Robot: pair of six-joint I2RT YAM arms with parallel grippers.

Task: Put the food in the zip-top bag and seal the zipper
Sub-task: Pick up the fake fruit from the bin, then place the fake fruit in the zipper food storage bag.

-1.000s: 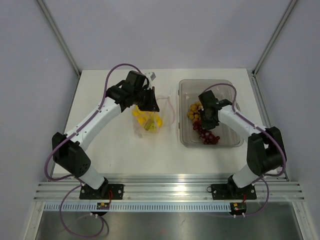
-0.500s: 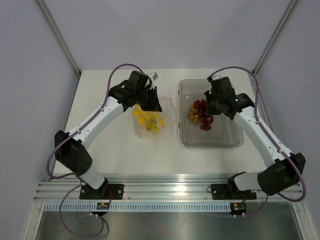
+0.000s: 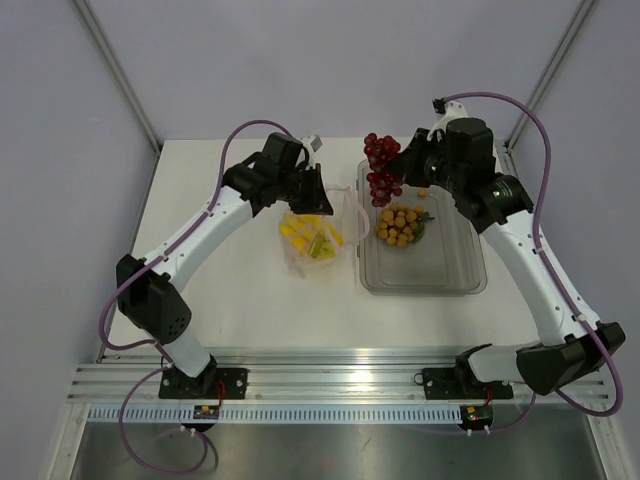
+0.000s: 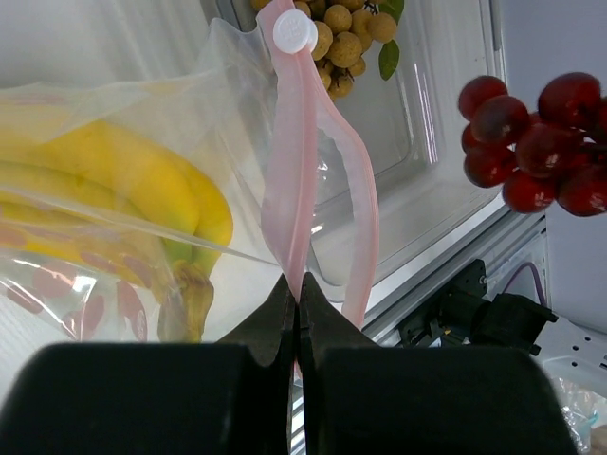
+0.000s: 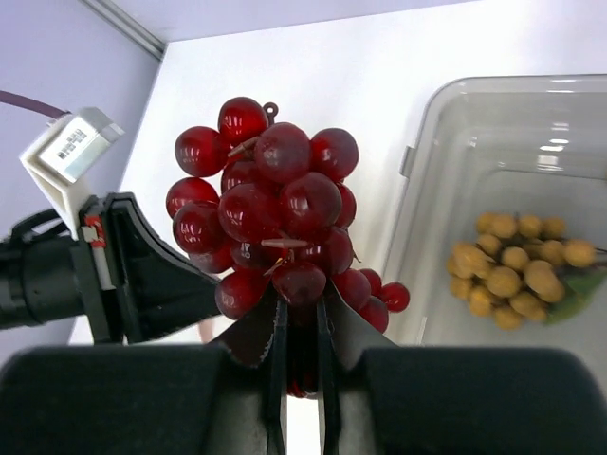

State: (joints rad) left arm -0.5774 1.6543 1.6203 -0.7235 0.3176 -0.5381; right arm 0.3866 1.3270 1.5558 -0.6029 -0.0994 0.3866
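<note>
Now, nearest the arm bases, the thin clear zip-top bag printed with pink-red dots (image 3: pixel 300 262) lies on the white table (image 3: pixel 220 290) with one bunch of yellow bananas (image 3: pixel 312 238) already inside it. Just beyond, the left claw (image 4: pixel 296 284) is pressed together on the narrow pink-red zipper strip (image 4: pixel 289 171). It pinches one lip and holds it up, so the mouth gapes toward the right arm. The strip's long axis runs straight out from those fingertips to a small white round tab (image 4: pixel 292 33). To the right of that claw, one cluster of small tan-orange round fruits (image 3: pixel 398 224) sits in the one rigid clear rectangular tray (image 3: pixel 430 280), with nothing gripping it. Farthest out, the right claw (image 5: pixel 302 303) is clamped on one bunch of dark red grapes (image 5: pixel 275 218) and holds it in the air by the tray's far-left corner. The bunch's long axis runs across the fingers. The coming move seems to turn on this: the open bag mouth lies to the left of the right claw, lower and a little nearer the bases, close but not under the grapes. The right arm carries the food and the left arm tends the bag. By count there are two claws, one bag, one tray and three foods, with one food bagged.
</note>
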